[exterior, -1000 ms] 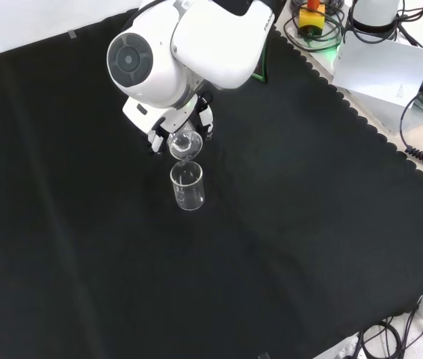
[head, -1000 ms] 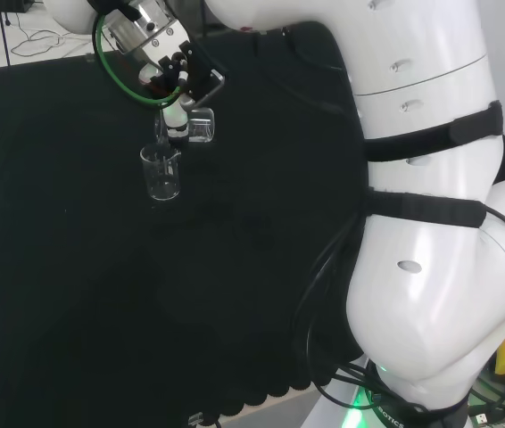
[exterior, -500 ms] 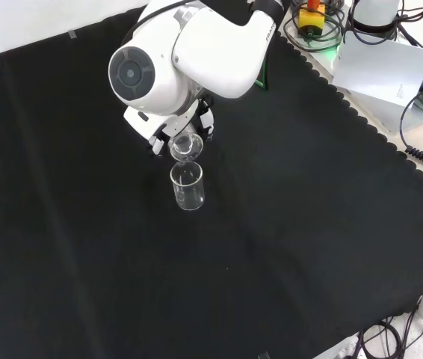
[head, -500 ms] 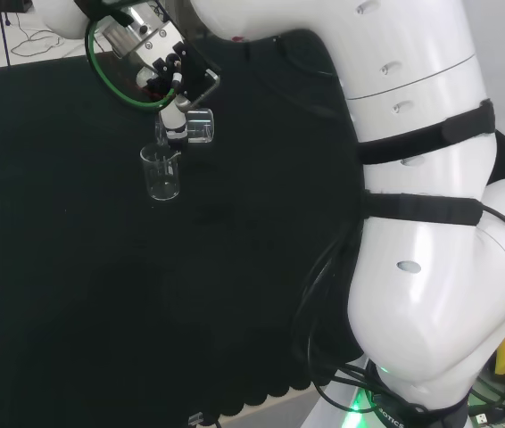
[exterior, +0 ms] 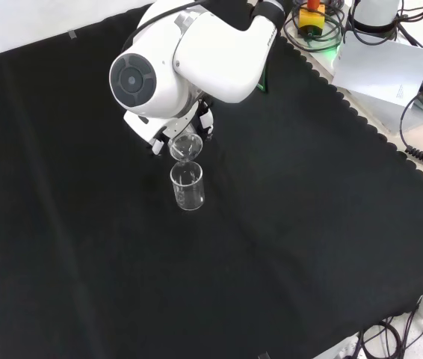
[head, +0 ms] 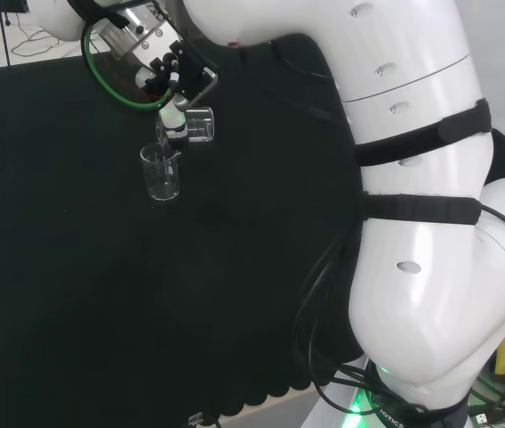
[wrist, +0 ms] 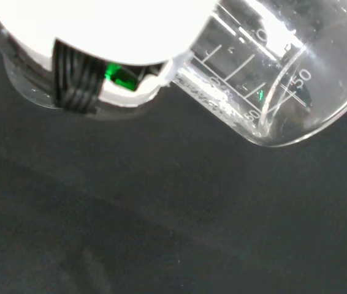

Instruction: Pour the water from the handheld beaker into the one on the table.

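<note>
Tipped far over onto its side, a clear glass beaker (head: 197, 126) is held in the hand (head: 171, 78) above the black cloth of the tabletop (head: 101, 294). In the head view the hand's black and white fingers (head: 175, 120) are curled round the beaker's wall, so the glass is gripped between them, and its mouth is turned toward the view's left. A second clear beaker (head: 161, 172) is seen standing upright on the cloth, just below and to the left of the tilted one in that view; the lip of the held beaker lies just over the standing one's rim, and whether the two touch cannot be told. A green cable loop (head: 114, 78) is seen running round the wrist behind the hand.

In the front view the held beaker (exterior: 185, 145) is seen mouth-on, just above the upright beaker (exterior: 187, 187), with the hand (exterior: 205, 121) partly hidden behind the arm's big white link (exterior: 189, 56) and its round grey cap. How much water is in either vessel cannot be made out in these two views.

In the wrist view the tilted beaker (wrist: 271, 73) is shown close, with printed graduation marks on its wall and small droplets clinging inside, beside a blurred white part of the hand (wrist: 94, 37) over dark cloth.
</note>
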You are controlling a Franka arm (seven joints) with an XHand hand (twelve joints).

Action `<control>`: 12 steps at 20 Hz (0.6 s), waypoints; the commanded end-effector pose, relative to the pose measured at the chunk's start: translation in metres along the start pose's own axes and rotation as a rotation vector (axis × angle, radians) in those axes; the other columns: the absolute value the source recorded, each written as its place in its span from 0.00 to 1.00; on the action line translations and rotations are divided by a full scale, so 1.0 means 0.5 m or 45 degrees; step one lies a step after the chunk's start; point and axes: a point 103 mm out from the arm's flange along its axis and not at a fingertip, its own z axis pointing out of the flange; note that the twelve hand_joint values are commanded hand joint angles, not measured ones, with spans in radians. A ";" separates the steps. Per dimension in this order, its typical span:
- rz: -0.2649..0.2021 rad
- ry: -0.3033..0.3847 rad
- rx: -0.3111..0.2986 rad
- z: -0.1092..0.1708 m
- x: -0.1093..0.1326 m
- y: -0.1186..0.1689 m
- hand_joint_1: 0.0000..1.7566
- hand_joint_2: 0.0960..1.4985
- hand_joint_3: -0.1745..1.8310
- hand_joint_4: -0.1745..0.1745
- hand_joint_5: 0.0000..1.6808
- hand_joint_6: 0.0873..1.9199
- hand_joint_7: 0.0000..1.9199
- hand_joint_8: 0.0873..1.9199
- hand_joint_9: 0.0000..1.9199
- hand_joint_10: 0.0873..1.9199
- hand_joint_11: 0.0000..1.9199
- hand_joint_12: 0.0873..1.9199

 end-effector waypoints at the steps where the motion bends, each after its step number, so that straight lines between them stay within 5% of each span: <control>1: 0.002 -0.016 0.008 -0.002 0.001 0.001 0.80 0.45 0.42 0.00 0.62 0.52 0.55 0.56 0.59 0.47 0.53 0.42; 12: 0.006 -0.046 0.025 -0.014 0.011 0.006 0.77 0.44 0.44 0.00 0.62 0.52 0.57 0.54 0.62 0.47 0.54 0.42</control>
